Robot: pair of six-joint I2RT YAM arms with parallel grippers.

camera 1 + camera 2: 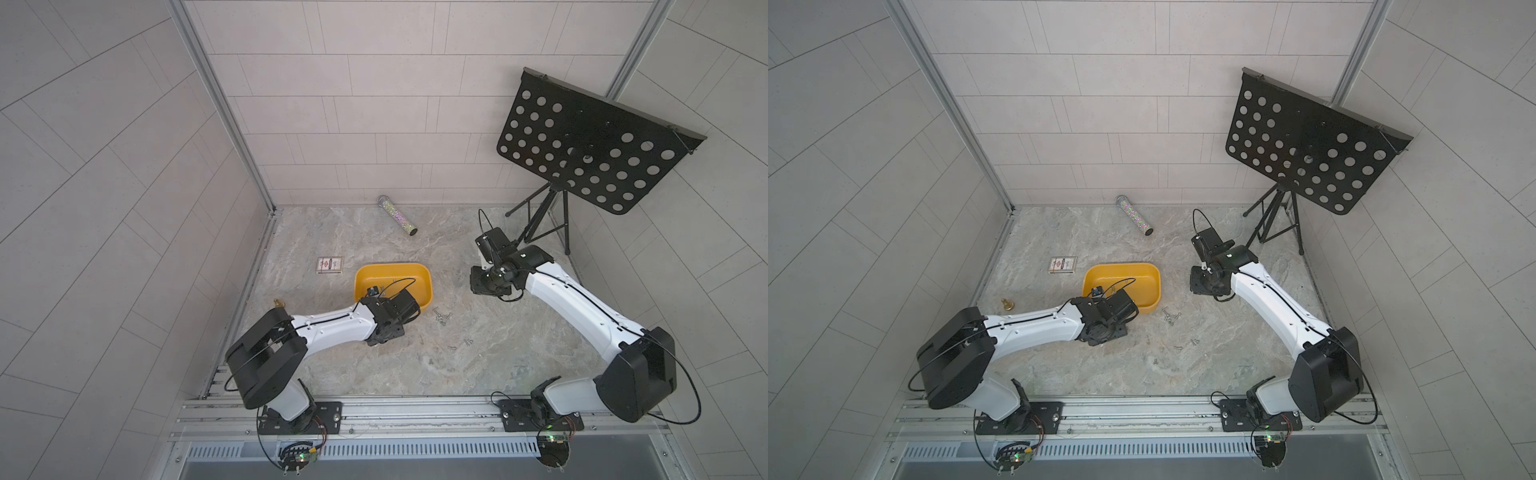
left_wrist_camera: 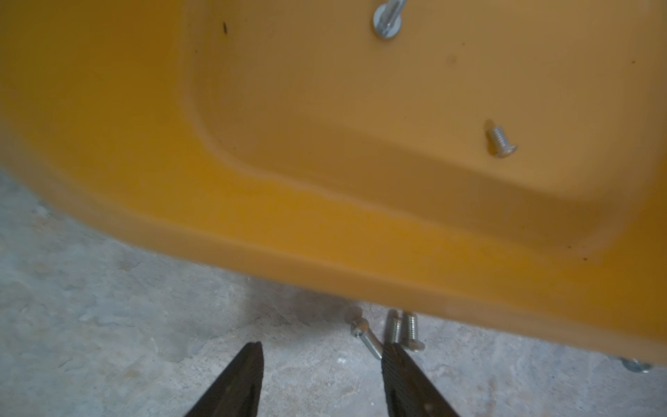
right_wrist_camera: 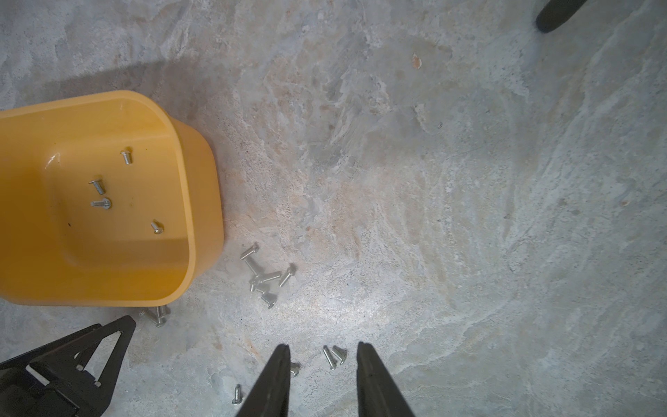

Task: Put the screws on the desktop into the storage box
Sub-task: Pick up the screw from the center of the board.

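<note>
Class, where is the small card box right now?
In a top view, the card box lies flat on the desktop, just left of the yellow storage box.

Storage box (image 2: 325, 260) wall crowds screws (image 2: 400, 330); desktop (image 3: 451, 187) alongside open.

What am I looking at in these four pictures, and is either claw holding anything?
Two white robot arms work over a marble-patterned desktop. Both top views look down on the whole scene; each wrist camera looks along its own arm's claw. The left claw is open and empty, just outside the yellow storage box, near three screws by its wall. The right claw is open and empty too, above more loose screws. At least four lie in the box. The glitter tube, card box and music stand are bystanders.
</note>
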